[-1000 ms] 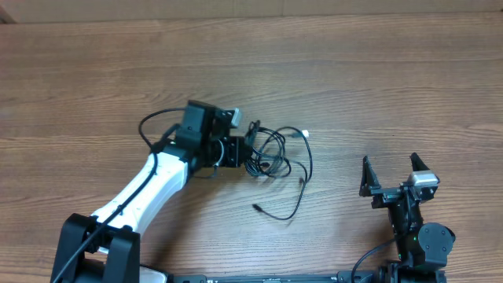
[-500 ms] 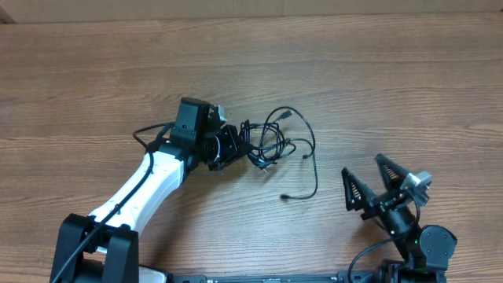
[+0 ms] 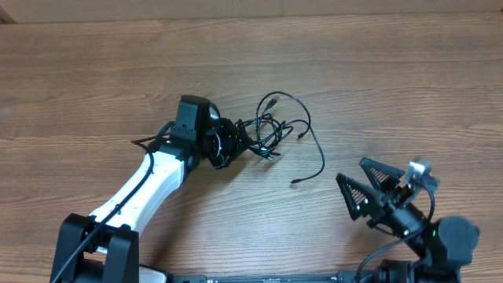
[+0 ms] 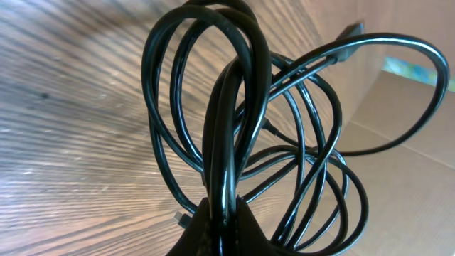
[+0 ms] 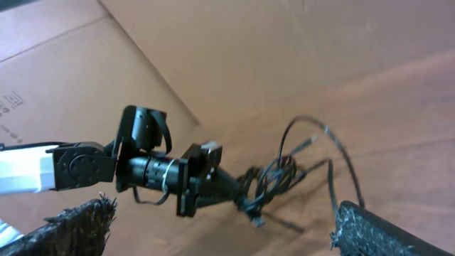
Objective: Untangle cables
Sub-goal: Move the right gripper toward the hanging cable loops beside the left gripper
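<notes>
cables [image 3: 269, 135]: glossy black tangled loops, one end trailing loose, apparently clamped in left pincer [image 3: 240, 144]; right pincer [image 3: 350, 168] gapes wide

Overhead, the cables [image 3: 265, 135] are small and bunched, but some strands can be told apart.

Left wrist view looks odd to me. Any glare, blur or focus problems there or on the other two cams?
Left wrist: cables sit very close to the lens, bright glints along the glossy cords, wood grain behind streaked and soft. Right wrist: soft overall, left gripper and right gripper edges fuzzy. Overhead: sharp, even light, no harsh glare on the table.
</notes>
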You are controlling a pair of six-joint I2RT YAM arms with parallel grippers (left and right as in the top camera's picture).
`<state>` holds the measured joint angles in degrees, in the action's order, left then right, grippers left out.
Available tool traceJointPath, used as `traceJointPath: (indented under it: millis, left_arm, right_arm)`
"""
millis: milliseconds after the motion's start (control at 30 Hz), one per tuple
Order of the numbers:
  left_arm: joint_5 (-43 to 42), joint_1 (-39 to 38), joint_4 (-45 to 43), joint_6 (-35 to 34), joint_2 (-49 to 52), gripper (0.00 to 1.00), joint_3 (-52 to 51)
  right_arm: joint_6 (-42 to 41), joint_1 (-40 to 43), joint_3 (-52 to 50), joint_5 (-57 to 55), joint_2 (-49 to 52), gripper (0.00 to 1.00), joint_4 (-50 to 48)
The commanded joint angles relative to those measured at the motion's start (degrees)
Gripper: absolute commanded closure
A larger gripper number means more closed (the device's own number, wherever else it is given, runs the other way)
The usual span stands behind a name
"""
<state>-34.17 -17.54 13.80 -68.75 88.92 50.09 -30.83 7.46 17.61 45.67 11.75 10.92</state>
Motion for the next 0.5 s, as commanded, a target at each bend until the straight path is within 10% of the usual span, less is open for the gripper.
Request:
traceJointPath:
  millis: [0, 467]
  left_arm:
    - [-0.35, -2.36, -3.02, -1.53, -1.68, 0.96, 1.88]
    - [-0.11, -5.86, -16.17, 4.04, -1.68, 0.96, 1.88]
  right_arm:
    - [-0.22, 0.09, 5.16, 6.51, 10.12, 0.00, 0.63]
    - [-9.16, -9.70, 14.62, 28.89, 46.47, 0.00, -18.49]
